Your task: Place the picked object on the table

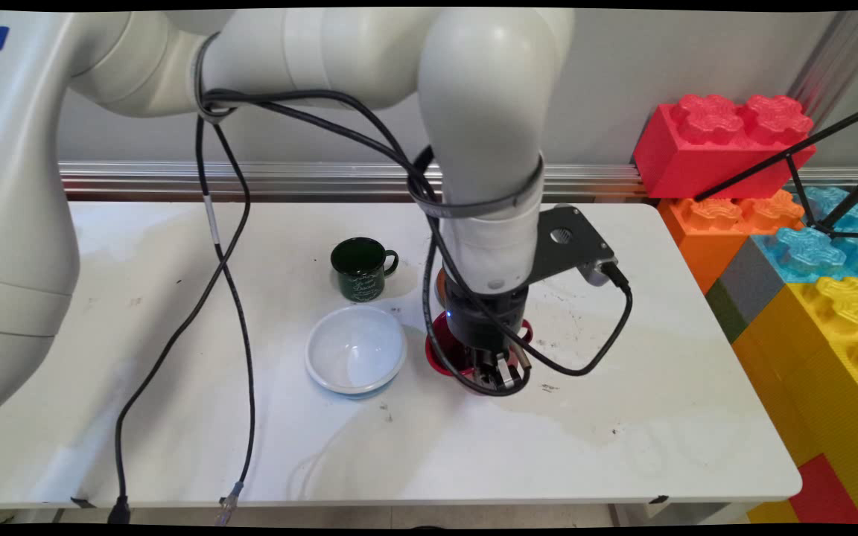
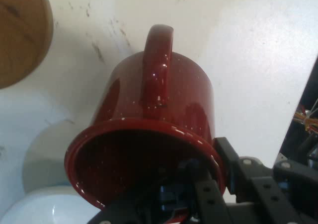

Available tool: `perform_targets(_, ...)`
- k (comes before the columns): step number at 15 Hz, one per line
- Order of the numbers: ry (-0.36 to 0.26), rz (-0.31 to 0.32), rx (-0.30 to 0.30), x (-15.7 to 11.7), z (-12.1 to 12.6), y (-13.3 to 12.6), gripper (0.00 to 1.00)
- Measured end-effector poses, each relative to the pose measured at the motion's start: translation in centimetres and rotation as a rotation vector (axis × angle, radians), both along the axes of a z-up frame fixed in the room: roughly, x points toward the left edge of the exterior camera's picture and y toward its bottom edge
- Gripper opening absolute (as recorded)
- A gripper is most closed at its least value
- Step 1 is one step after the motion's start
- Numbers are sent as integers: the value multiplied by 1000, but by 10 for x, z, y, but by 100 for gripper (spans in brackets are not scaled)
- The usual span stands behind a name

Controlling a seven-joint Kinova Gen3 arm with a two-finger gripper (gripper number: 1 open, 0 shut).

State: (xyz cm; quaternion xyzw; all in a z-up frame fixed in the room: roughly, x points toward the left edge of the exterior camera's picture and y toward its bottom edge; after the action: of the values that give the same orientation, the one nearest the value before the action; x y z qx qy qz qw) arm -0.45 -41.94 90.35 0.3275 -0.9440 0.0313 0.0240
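Tool (image 1: 502, 372) pinching red mug (image 2: 149, 149) rim right of white bowl (image 1: 355, 348); best kept level, squeezed firmly.

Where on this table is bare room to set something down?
Free: the right end past the red mug, and the near strip in front of the white bowl. Crowded: the middle, where the green mug, bowl, red mug and gripper cluster.
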Motion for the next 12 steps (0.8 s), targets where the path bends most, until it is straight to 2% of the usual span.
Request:
perform_targets(4,-35,46,21,-11,-13,-4,0)
perform_targets(12,-83,99,58,-19,-37,-9,0)
